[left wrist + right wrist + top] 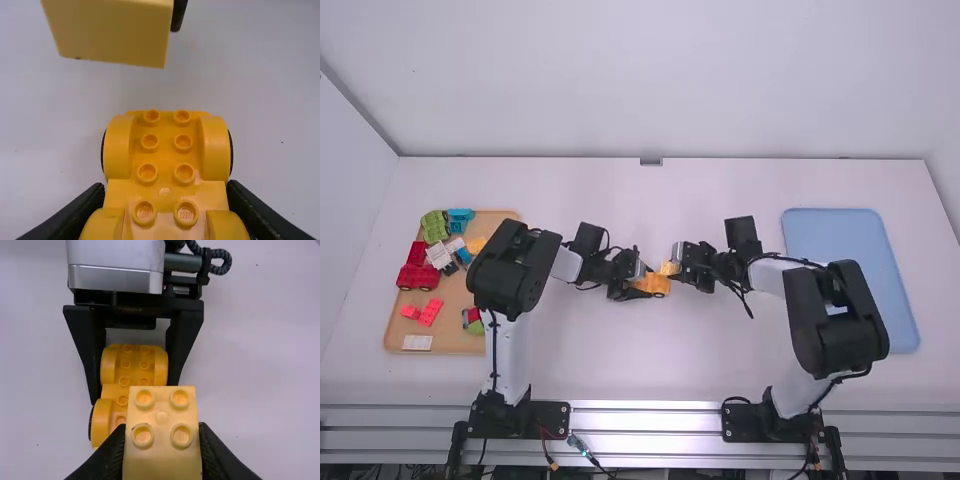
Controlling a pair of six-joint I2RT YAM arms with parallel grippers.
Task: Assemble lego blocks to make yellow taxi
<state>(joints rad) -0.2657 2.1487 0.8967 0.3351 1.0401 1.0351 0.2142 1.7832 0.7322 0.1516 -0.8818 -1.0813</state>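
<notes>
Left gripper (646,288): jaws parted to the width of the yellow wheeled base (165,150) and closed on its sides, studs showing between the wheel arches. Right gripper (674,270): jaws parted to block width, gripping a four-stud yellow block (161,455) by its sides. Both parts near mid-bench (590,350), between the arms. Left wrist view has block and base apart; block held several cm higher than the base. Brown tray (460,342) on the left holds red, green, white and blue pieces. Blue tray (825,235) sits on the right.
</notes>
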